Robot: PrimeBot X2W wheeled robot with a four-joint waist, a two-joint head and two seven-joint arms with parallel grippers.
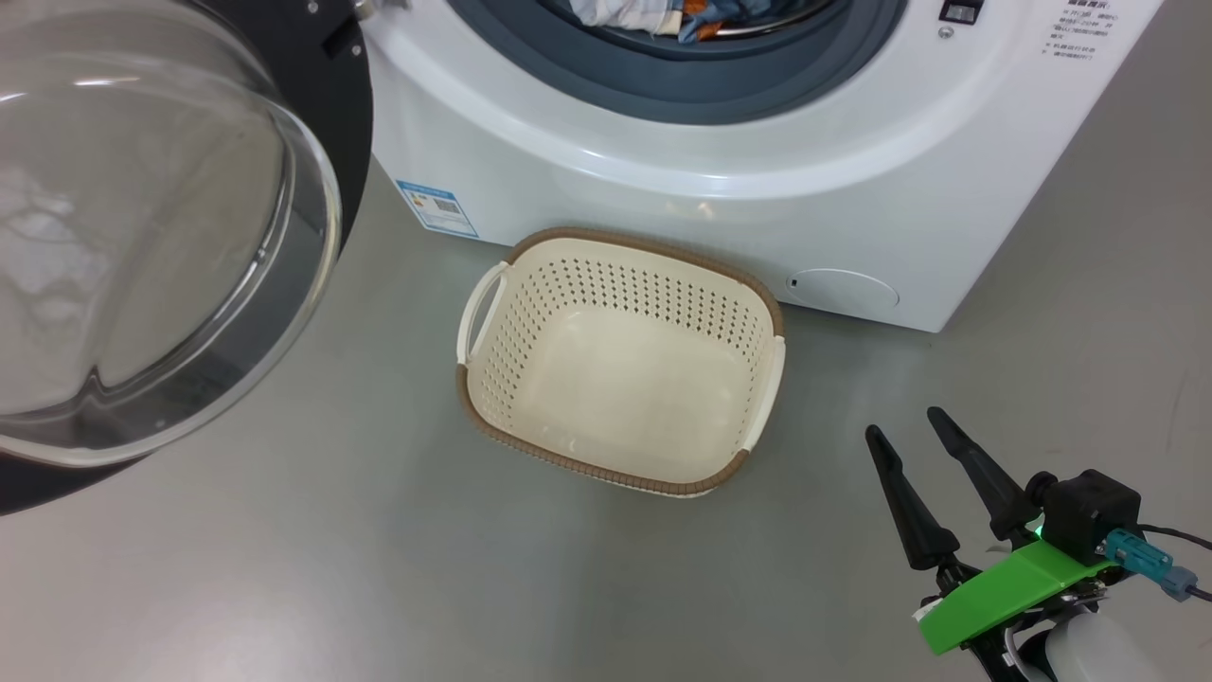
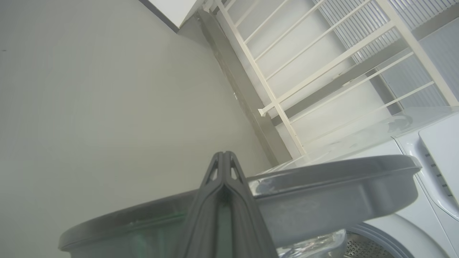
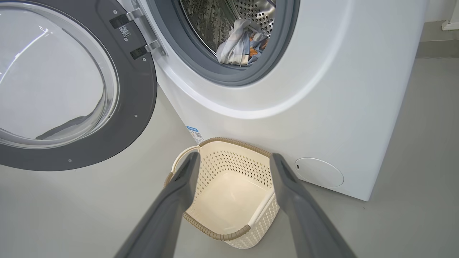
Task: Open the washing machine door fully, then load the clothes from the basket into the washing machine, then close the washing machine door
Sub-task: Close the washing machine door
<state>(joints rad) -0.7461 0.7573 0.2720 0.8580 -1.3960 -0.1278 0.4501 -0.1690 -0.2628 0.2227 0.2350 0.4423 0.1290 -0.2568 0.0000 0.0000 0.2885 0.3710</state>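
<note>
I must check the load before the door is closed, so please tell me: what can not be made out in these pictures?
Clothes: head view, the top edge cuts them off; right wrist view, they lie bunched and hide each other, so their number is unclear.
Left gripper: left wrist view, shut in front of the rim of the washing machine door; contact unclear.
Blue label: head view, print too small.

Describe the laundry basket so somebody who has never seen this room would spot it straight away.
Find the big white washing machine with its round door swung open to the left. On the grey floor just before its front panel, left of the round white cap, sits the basket. It is cream plastic with perforated walls, a brown woven-look rim, and nothing inside.
</note>
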